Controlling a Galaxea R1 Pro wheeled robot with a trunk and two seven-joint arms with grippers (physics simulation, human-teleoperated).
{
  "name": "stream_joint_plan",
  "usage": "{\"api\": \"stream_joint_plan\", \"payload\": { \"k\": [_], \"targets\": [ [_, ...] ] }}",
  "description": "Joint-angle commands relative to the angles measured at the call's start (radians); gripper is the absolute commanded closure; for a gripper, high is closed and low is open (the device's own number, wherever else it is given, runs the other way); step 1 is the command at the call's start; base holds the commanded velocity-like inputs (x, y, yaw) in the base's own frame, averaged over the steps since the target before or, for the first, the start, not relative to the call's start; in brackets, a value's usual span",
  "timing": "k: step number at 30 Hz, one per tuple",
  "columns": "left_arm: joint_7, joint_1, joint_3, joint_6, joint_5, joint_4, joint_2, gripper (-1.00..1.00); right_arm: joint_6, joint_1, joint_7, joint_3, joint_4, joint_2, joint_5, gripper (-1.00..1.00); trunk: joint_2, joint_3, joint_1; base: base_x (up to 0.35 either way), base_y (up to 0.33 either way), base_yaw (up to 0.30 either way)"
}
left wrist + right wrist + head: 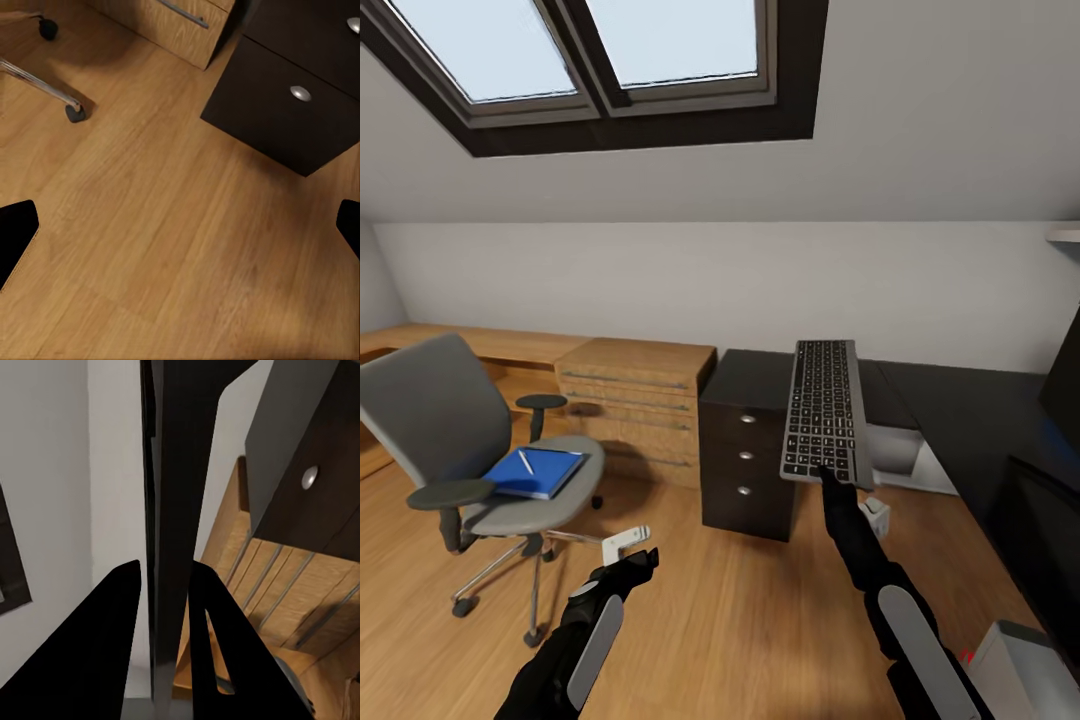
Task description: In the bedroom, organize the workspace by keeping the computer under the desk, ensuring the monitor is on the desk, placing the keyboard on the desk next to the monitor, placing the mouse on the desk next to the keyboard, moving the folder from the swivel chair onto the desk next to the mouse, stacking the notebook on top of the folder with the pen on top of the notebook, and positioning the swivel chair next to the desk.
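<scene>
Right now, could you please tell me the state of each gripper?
Left gripper: open, holding nothing, above the wooden floor.
Right gripper: closed on the keyboard.

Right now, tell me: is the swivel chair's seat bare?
No: a blue folder with a pen on it lies on the swivel chair.

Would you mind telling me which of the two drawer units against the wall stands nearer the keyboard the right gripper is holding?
The black three-drawer cabinet with round silver knobs, directly beside the grey keyboard held in the right gripper; the light wooden drawer unit sits farther left, toward the chair.
</scene>
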Motion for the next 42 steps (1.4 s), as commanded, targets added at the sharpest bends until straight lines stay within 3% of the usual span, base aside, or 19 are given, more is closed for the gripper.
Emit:
{"api": "stream_joint_plan", "payload": {
  "k": [1, 15, 28, 31, 42],
  "targets": [
    [0.009, 0.0, -0.002, 0.002, 0.01, -0.001, 0.001, -1.0, -0.005, -0.001, -0.001, 0.003, -0.001, -0.001, -0.01, 1.0, -0.001, -0.001, 0.0, 0.22, 0.118, 0.0],
    [0.009, 0.0, -0.002, 0.004, 0.011, -0.001, 0.0, -1.0, -0.006, -0.001, -0.005, 0.001, 0.002, -0.001, -0.011, 1.0, -0.001, -0.001, 0.0, 0.27, 0.011, -0.146],
    [0.009, 0.0, -0.002, 0.007, 0.012, -0.001, 0.0, -1.0, -0.006, -0.001, -0.005, 0.0, 0.01, -0.001, -0.012, 1.0, -0.001, -0.007, 0.0, 0.072, 0.03, -0.264],
    [0.009, 0.0, -0.002, 0.007, 0.012, -0.001, 0.001, -1.0, -0.005, -0.001, -0.004, -0.018, 0.011, -0.001, -0.012, 1.0, -0.001, -0.009, 0.0, 0.153, 0.1, -0.25],
    [0.007, 0.0, -0.003, 0.009, 0.013, 0.002, 0.0, -1.0, 0.001, -0.001, 0.004, -0.028, 0.008, 0.001, -0.019, 1.0, -0.001, -0.011, 0.0, 0.018, 0.012, -0.04]
  ]
}}
